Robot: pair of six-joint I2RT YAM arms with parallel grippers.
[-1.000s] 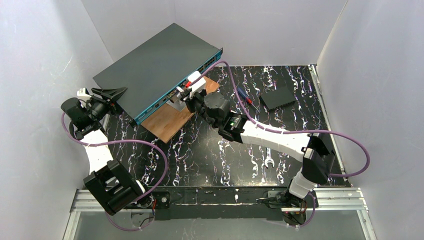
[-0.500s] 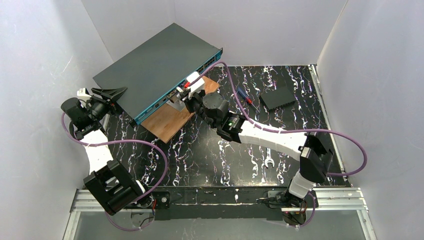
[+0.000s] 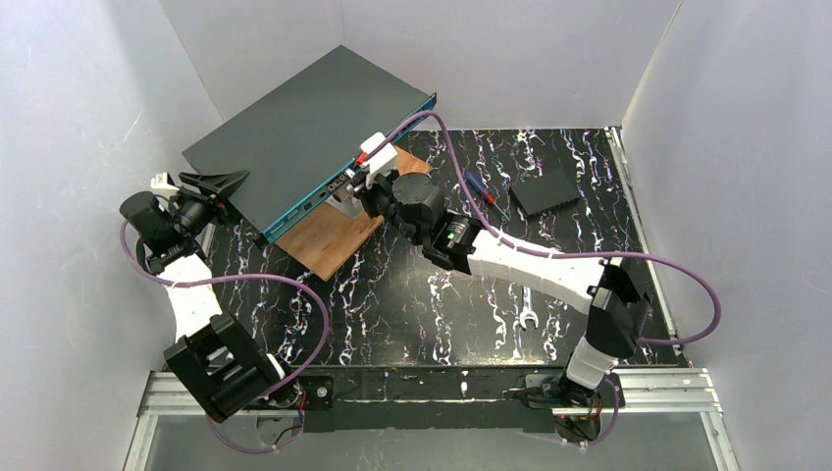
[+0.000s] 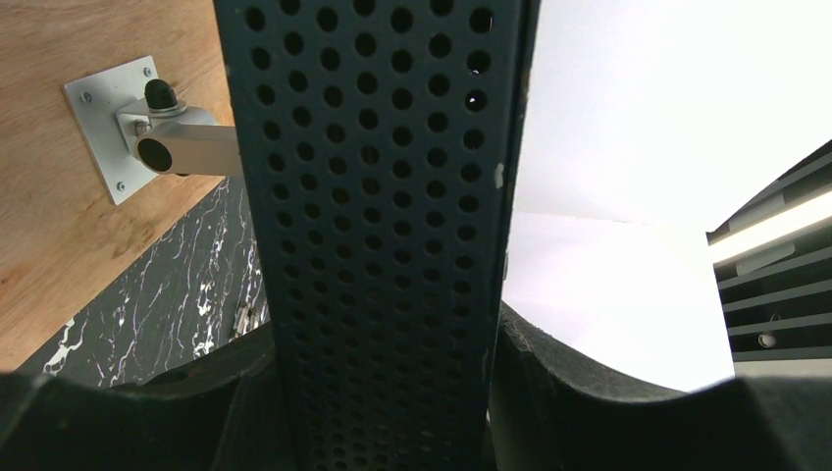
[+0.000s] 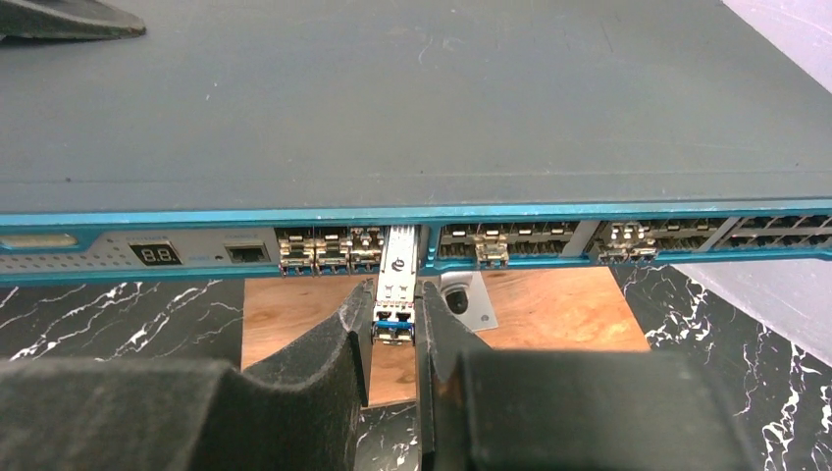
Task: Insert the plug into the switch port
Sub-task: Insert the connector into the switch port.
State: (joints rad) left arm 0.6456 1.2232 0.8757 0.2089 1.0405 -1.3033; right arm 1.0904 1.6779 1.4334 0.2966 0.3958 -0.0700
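Note:
The switch [image 3: 304,128] is a flat dark grey box, and its teal port edge [image 5: 510,214] faces my right arm. My left gripper [image 3: 221,182] is shut on the switch's perforated side wall [image 4: 383,196], one finger on each face. My right gripper [image 5: 396,299] is shut on the plug [image 5: 397,260], a small silver module. The plug's front end sits in the port row, between two groups of ports. How deep it reaches I cannot tell. In the top view my right gripper [image 3: 365,177] is right at the teal edge.
The switch's front rests over a wooden board [image 3: 329,235] with a metal bracket [image 5: 461,299]. A small black box [image 3: 543,191], a screwdriver [image 3: 481,188] and a wrench [image 3: 527,319] lie on the black marbled table. White walls close in on the left, back and right.
My right arm has pushed forward and left, bringing the plug closer into the teal port edge. The left arm and the switch have not moved.

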